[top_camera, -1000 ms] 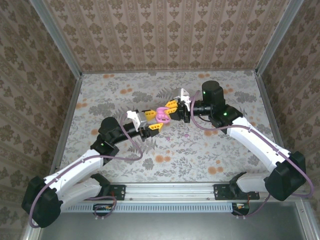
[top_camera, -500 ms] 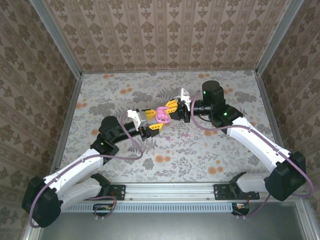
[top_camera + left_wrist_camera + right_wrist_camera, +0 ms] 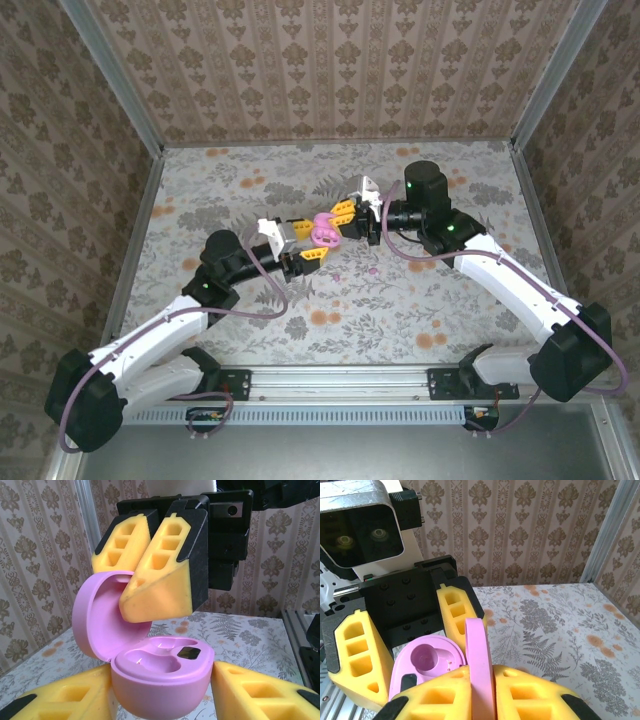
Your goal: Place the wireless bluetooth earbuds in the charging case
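**Hazards: open case gripped by two claws**

Desk (image 3: pixel 420 300): both arms meet above its centre, slightly toward the far edge.

Left claw (image 3: pixel 307 240): its fingers press against opposite sides of the base of the charging case (image 3: pixel 160 680) and appear to hold it clear of the desk.

Right claw (image 3: pixel 340 218): pressed together, pinching the lid (image 3: pixel 97 615), which stands swung back.

Wells (image 3: pixel 150 660): both look unfilled. The face beside them carries a dark patch (image 3: pixel 189 653).

Likely faults from this state:

1. Hinge strain. The two claws grip opposite halves of the case, so any unmatched arm motion would lever the lid against the base.
2. Slip. The base is rounded and smooth, and a loose grip could let it rotate or drop.
3. Lid closure. Releasing the lid may let it fall shut over the wells.
4. Stalled insertion. Both claws are occupied, so one must let go before the earbuds can be fetched.
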`<state>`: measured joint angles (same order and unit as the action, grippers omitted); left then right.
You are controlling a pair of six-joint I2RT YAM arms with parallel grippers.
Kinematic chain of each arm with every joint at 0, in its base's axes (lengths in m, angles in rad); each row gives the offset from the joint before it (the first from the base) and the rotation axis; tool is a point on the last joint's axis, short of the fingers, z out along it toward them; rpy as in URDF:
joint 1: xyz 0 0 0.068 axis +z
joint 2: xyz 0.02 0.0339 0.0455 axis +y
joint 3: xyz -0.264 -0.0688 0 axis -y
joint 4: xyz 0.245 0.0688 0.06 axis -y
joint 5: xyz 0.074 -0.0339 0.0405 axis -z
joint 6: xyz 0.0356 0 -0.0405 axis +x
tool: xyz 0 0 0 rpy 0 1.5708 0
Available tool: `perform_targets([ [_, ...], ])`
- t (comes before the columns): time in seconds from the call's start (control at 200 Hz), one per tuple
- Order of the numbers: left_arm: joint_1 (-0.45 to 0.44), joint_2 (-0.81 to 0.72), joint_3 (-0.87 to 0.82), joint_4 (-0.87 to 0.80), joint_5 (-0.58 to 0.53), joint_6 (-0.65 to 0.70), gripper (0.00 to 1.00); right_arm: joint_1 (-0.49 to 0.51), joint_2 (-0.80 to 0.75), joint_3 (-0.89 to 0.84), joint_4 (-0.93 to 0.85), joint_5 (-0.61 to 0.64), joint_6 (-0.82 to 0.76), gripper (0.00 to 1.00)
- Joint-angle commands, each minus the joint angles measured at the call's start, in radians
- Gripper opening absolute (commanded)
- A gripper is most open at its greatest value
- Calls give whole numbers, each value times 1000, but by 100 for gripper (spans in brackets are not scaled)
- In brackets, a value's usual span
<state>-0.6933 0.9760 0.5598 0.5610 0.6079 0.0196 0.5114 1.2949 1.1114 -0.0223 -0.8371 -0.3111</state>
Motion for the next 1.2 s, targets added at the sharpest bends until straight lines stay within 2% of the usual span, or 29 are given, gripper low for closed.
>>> perform_targets([
  [0.0,-2,11,38,-20,16,11,47,7,-24,1,28,-10,7,15],
  [0.085,0,19,41,-27,16,10,47,7,-26,0,31,-8,7,15],
  [0.16,-1,26,43,-27,18,4,52,8,-29,0,35,-8,9,14],
  [0.315,-2,31,48,-29,20,2,54,9,-35,-7,45,-4,10,13],
  [0.415,-1,32,49,-27,21,3,53,10,-36,-8,44,-6,9,14],
  [0.495,-1,33,49,-21,24,1,48,9,-32,-4,30,-7,5,14],
  [0.565,-2,33,46,-10,23,-6,56,10,-29,-2,24,-5,-2,14],
  [0.72,-1,32,46,9,23,-21,59,15,-31,-2,13,10,-18,15],
  [0.875,-1,32,49,7,19,-21,59,32,-31,4,-27,44,-62,15],
  [0.945,-1,35,52,-3,25,-17,54,36,-28,10,-41,45,-72,15],
  [1.195,0,30,52,-12,22,-15,54,38,-31,4,-23,51,-66,15],
])
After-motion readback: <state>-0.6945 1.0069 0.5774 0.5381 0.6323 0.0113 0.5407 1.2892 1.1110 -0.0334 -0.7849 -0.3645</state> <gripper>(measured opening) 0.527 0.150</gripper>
